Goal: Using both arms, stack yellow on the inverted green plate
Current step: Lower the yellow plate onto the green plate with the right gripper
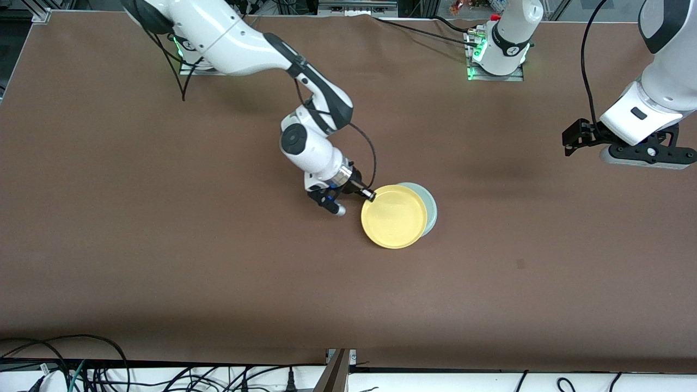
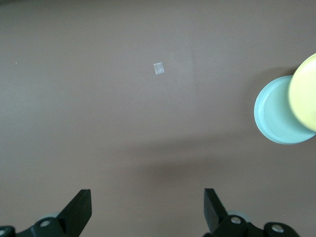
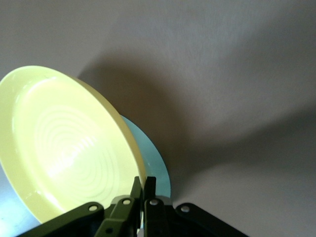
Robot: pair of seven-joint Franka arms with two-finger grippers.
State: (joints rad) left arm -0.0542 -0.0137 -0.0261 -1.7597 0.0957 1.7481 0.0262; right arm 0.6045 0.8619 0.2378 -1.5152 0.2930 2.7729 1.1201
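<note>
The yellow plate (image 1: 393, 216) is tilted over the pale green plate (image 1: 431, 209) near the table's middle and covers most of it. My right gripper (image 1: 370, 196) is shut on the yellow plate's rim at the edge toward the right arm's end. In the right wrist view the right gripper (image 3: 143, 186) pinches the yellow rim (image 3: 74, 148), with the green plate (image 3: 157, 165) underneath. My left gripper (image 1: 570, 140) is open and empty, up over bare table at the left arm's end. The left wrist view shows the left gripper (image 2: 148, 212), the green plate (image 2: 276, 116) and the yellow plate (image 2: 307, 91).
The table is a brown mat (image 1: 163, 245). A small pale square mark (image 2: 158, 68) lies on it, also seen in the front view (image 1: 520, 264). Cables run along the table's edge nearest the front camera (image 1: 81, 365). The arm bases stand at the farthest edge.
</note>
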